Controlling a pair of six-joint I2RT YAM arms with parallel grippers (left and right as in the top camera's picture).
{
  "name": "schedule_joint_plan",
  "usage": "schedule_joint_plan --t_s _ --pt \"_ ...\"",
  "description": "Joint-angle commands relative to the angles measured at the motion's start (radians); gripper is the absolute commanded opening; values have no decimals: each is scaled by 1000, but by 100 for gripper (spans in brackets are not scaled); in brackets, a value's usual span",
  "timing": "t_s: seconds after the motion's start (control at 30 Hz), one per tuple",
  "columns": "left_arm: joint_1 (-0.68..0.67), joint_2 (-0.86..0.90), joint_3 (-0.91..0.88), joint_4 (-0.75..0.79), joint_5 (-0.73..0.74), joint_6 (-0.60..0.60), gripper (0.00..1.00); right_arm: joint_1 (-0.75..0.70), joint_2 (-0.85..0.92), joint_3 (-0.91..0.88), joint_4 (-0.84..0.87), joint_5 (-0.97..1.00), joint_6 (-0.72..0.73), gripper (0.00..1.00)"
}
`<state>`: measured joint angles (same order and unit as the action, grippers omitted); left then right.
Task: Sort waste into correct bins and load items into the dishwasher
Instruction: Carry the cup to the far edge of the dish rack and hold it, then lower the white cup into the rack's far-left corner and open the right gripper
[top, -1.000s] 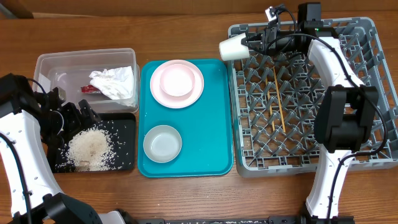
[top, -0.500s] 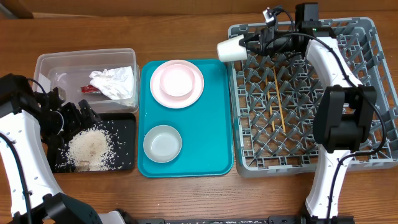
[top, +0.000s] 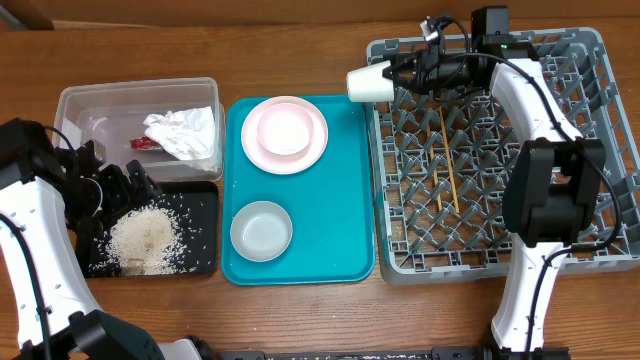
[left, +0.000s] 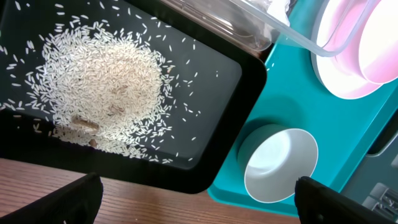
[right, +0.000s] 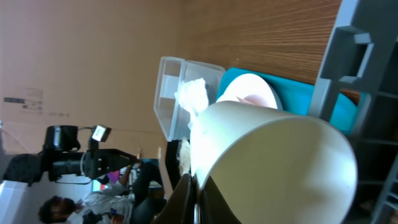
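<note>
Two arms: right fingers (top: 405, 71) pinch the cup (top: 368, 82) sideways by the rack (top: 440, 265); left fingers (left: 68, 199) gape wide.

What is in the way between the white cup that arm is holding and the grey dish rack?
Nothing visible. The white cup, held by the right end effector, hangs at the dish rack's corner; the chopsticks lie farther in, away from it.

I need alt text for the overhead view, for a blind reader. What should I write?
The right gripper holds a white cup sideways at the grey rack's far-left corner, with chopsticks in the rack. A teal tray carries a plate and bowl; left of it, rice lies on a black tray.
</note>
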<state>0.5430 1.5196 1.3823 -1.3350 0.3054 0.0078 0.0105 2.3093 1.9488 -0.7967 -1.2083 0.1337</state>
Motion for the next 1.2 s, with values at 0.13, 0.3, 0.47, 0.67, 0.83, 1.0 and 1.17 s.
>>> schedule_joint_plan --t_s 0.13,0.3,0.47,0.67,0.83,1.0,1.17 --pt "-8 -5 19 4 -2 15 100 -20 8 -13 -63 225 -98 4" --pt "-8 -5 19 3 -2 15 100 -35 8 -13 -84 274 -116 4" --pt "-8 -5 19 3 -2 15 100 -46 8 -13 -85 290 -117 5" --pt "-8 -5 19 4 -2 15 100 -47 8 -13 -85 285 -116 5" --pt "-8 -5 19 3 -2 15 100 -46 8 -13 -83 248 -116 5" --pt "-8 -5 19 4 -2 15 100 -46 8 -13 -79 216 -117 5" --pt "-8 -5 19 4 -2 15 100 -46 8 -13 -45 101 -155 4"
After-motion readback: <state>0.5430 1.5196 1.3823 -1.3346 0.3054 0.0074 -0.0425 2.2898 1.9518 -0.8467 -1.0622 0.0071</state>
